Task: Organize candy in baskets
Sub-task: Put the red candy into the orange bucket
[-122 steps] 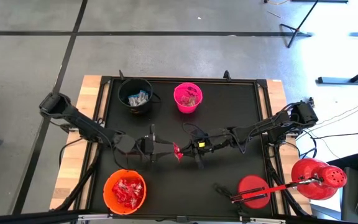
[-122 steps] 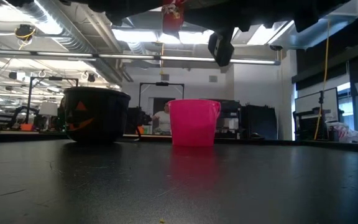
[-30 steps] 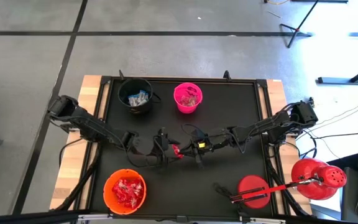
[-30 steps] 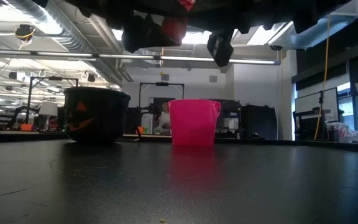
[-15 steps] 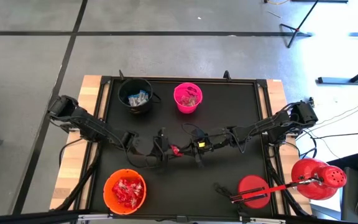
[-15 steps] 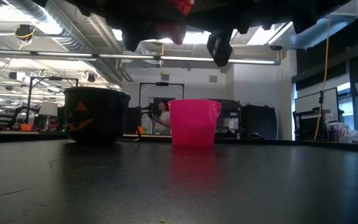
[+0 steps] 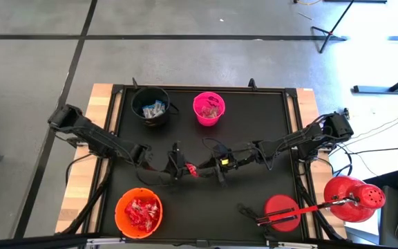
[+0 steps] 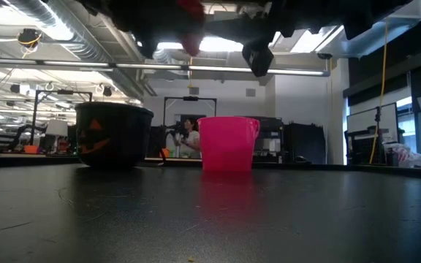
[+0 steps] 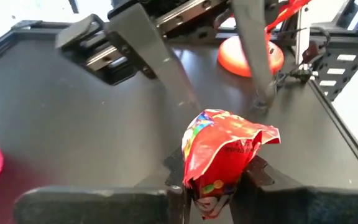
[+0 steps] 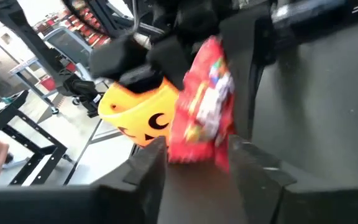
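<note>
Over the middle of the table, the left gripper and the right gripper are meeting tip to tip around one red candy packet. In the left wrist view the left fingers are pinching the packet's lower end, narrowly parted. The right gripper's fingers are standing spread on either side of the packet; whether they are touching it is hard to tell. In the low view both grippers are cut off along the top edge, with only a red blur showing. The black bucket and pink bucket are sitting near the far edge, their contents barely readable. The orange bucket, holding red packets, is sitting near the left front corner.
</note>
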